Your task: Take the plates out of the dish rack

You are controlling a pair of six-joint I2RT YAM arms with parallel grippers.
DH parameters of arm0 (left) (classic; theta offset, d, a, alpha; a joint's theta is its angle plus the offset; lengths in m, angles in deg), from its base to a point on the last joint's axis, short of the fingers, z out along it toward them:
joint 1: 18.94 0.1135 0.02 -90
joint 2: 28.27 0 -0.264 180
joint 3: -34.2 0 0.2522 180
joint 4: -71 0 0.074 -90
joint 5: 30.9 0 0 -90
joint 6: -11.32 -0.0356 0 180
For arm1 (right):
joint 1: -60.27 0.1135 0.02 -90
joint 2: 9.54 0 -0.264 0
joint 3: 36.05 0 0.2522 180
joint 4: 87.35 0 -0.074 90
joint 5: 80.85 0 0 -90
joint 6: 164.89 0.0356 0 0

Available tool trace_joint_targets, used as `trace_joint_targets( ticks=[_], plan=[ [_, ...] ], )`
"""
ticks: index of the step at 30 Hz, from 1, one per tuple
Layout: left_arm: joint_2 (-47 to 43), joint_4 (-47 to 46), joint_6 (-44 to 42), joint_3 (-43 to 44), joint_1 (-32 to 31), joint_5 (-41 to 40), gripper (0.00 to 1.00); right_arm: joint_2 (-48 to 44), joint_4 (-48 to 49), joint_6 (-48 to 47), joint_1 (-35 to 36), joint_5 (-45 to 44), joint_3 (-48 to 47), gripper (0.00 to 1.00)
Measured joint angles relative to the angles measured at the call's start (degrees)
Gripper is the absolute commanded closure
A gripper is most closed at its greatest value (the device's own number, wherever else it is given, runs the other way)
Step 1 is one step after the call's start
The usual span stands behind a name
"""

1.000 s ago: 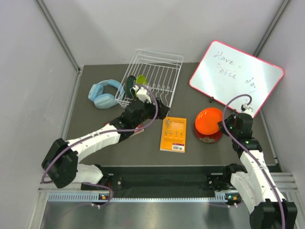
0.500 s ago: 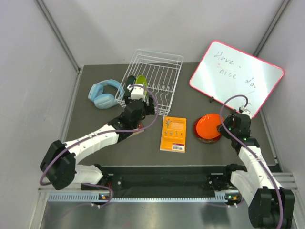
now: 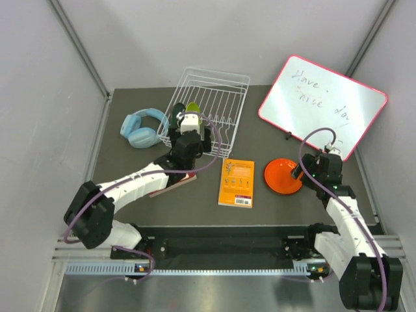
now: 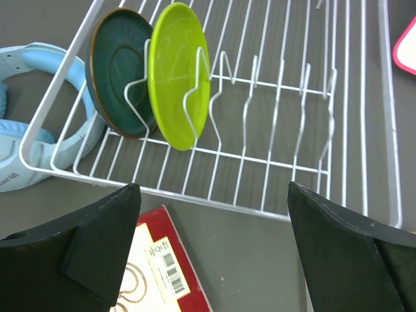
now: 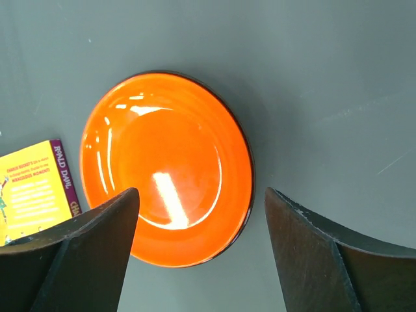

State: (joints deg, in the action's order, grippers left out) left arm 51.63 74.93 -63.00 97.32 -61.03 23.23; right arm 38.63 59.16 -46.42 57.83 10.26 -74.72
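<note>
1. Fingers of the left gripper [image 4: 211,195] are standing wide apart and holding nothing. The gripper is hovering just in front of the near wall of the dish rack [image 4: 389,104].
2. Two plates are standing on edge in the slot wires at the rack's left end. The lime green plate [image 4: 177,75] is leaning in one slot. The dark teal plate [image 4: 117,81] is sitting just behind it, nearest the rack's left wall, and the two are overlapping in the wrist view.
3. Below the left gripper, a red book [image 4: 162,273] is lying flat on the table [image 3: 273,136], just outside the rack's near wall. Blue headphones [image 4: 26,130] are resting beside the rack's left wall.
4. Over on the right, the right gripper [image 5: 201,195] is also gaping wide with nothing between its fingers. It is hanging above the orange plate [image 5: 166,169]; the tips are not touching the plate.
5. That orange plate is lying flat and face up on another, dark red plate, out of the rack and well apart from it. Light is glaring off its middle.
6. An orange-yellow book [image 3: 237,182] is lying between the two arms, near the orange plate's left side. The pink-framed whiteboard [image 3: 322,104] is leaning at the far right, behind the right gripper.
</note>
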Motion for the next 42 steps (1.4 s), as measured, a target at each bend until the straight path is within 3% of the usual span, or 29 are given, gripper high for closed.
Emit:
trace_joint_targets(
  ticks=[12,21,25,29,33,36,42],
  plan=[
    [9.11,-0.37,0.90,6.86,13.46,5.81,0.06,0.48,-0.46,-1.88,0.00,1.60,-1.16,0.20],
    [18.56,-2.86,0.74,11.72,16.57,11.04,0.16,4.90,0.90,-2.47,0.00,2.01,-1.16,0.21],
    [18.95,-4.66,1.07,11.72,16.57,12.57,0.32,6.84,1.55,-2.58,0.00,2.01,-1.16,0.21],
    [20.04,-6.54,0.94,12.63,16.57,13.51,0.60,8.02,2.56,-2.62,0.00,2.03,-1.16,0.21],
    [23.98,-6.58,1.01,16.06,16.87,14.40,0.75,8.66,3.56,-2.86,0.00,2.05,-1.16,0.21],
    [25.75,-5.01,0.55,17.97,17.42,13.94,1.00,8.68,3.85,-2.99,0.00,2.01,-1.16,0.21],
    [26.03,-4.57,-0.61,18.10,18.10,13.60,1.00,8.68,3.87,-2.99,0.00,2.03,-1.16,0.21]
  ],
)
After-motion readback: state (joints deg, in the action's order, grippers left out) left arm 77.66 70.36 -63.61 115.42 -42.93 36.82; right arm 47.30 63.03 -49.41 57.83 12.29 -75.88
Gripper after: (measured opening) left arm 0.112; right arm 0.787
